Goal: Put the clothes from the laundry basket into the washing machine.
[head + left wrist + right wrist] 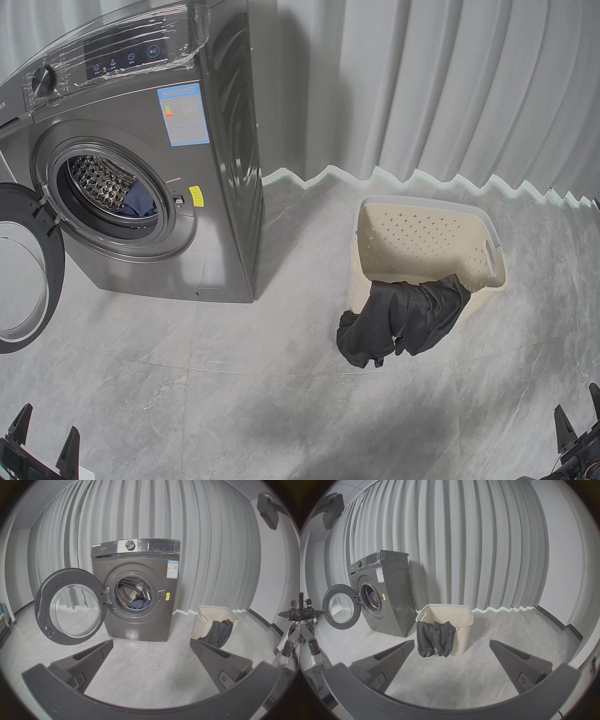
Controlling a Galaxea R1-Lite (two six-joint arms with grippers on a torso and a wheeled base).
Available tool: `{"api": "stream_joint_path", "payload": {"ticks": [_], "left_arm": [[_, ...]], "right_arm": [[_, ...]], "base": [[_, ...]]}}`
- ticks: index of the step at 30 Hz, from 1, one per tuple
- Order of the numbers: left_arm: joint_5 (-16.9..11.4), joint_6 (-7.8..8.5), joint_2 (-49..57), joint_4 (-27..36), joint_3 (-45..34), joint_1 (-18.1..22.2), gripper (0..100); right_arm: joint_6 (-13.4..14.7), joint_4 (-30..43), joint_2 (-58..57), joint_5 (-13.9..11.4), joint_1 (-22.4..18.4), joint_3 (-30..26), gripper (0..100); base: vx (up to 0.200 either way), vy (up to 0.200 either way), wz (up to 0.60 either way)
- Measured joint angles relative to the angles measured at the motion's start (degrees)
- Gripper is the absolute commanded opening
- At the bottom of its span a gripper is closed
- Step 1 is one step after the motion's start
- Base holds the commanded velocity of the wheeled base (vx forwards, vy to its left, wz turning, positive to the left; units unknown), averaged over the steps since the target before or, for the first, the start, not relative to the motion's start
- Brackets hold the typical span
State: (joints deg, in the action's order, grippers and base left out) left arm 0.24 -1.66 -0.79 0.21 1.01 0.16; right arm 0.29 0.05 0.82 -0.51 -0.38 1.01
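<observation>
Dark garment (403,319) drapes over the laundry basket (425,203) near rim, forward-left of the nearer right claw (576,409). Left claw (49,422) and right claw both stand wide, empty.

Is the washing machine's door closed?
No, the door of the washing machine is swung wide open, showing the drum.

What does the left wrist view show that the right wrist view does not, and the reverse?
Left wrist view alone: a blue garment inside the drum. Right wrist view alone: the side panel of the washing machine. Both: the machine with its door open, the laundry basket, and the dark garment draped over its rim.
</observation>
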Motion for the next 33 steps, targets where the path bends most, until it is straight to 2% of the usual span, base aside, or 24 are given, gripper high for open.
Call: {"api": "stream_joint_path", "payload": {"ticks": [9,17,20,25,33], "left_arm": [[-0.02,-0.09,-0.02,-0.05,0.0,0.0,100],[0.05,0.0,-0.05,-0.05,0.0,0.0,100],[0.07,-0.04,-0.06,-0.02,0.0,0.0,100],[0.09,-0.22,-0.06,-0.02,0.0,-0.05,100],[0.11,-0.34,-0.09,-0.02,0.0,0.0,100]], "right_arm": [[-0.29,0.06,0.02,-0.06,-0.06,0.0,100],[-0.34,0.05,0.04,0.11,0.0,0.0,100],[-0.32,-2.56,0.04,0.07,0.02,0.02,100],[-0.16,-5.41,0.61,-0.35,-0.04,3.72,100],[0.09,-6.61,12.63,-2.5,0.71,7.58,100]], "base": [[0.0,-0.2,0.0],[0.0,0.0,0.0],[0.0,0.0,0.0],[0.0,0.0,0.0],[0.0,0.0,0.0]]}}
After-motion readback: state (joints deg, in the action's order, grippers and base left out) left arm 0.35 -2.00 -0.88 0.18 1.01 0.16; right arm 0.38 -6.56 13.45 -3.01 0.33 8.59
